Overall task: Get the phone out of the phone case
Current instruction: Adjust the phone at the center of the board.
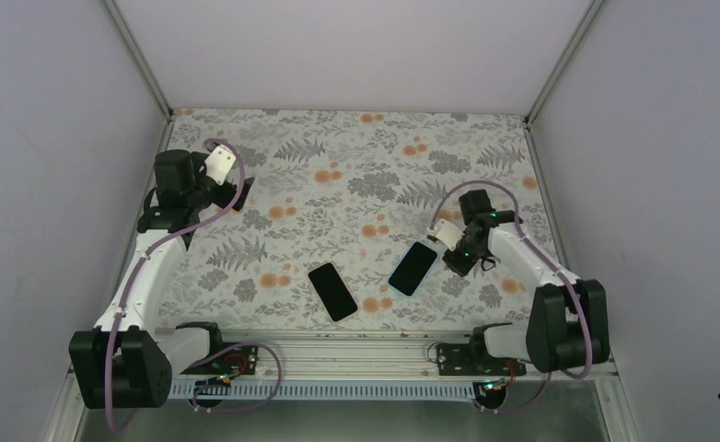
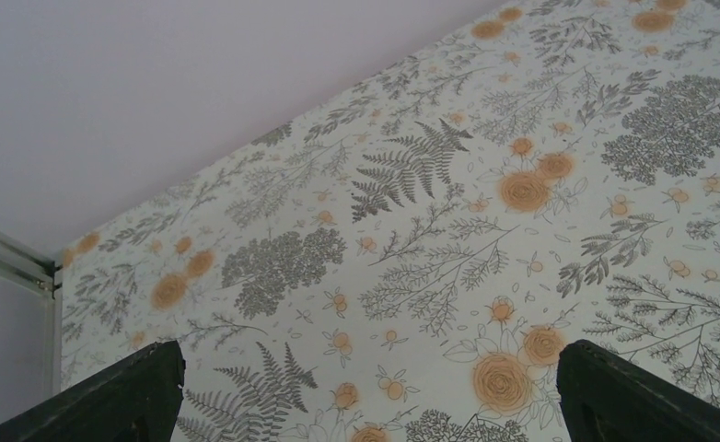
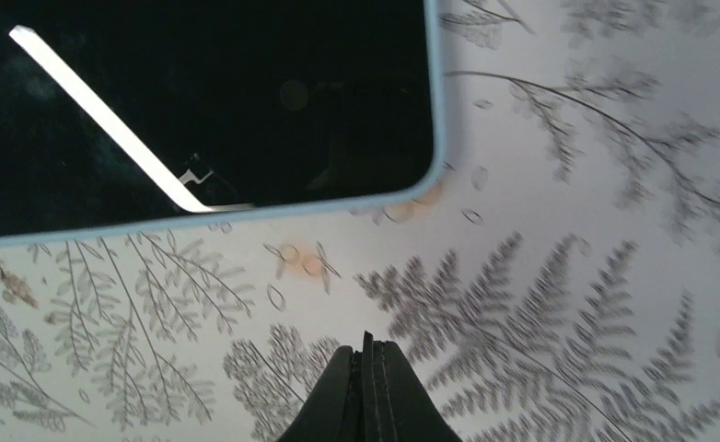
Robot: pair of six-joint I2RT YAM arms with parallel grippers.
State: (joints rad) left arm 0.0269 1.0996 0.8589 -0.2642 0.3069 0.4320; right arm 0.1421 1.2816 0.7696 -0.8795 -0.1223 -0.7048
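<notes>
The phone (image 1: 412,268) lies screen up on the floral table, right of centre, inside the light-blue phone case. In the right wrist view its glossy black screen (image 3: 200,101) fills the upper left, and the case's rim (image 3: 338,204) runs round its corner. My right gripper (image 1: 453,261) is shut and empty, low over the table just right of the cased phone and not touching it; its closed fingertips (image 3: 368,345) show at the bottom of that view. My left gripper (image 1: 241,195) is at the far left, wide open and empty (image 2: 365,387).
A black-screened phone (image 1: 331,291) lies left of the cased phone, near the front edge. Grey walls close the table on the left, back and right. A metal rail (image 1: 356,354) runs along the front between the arm bases.
</notes>
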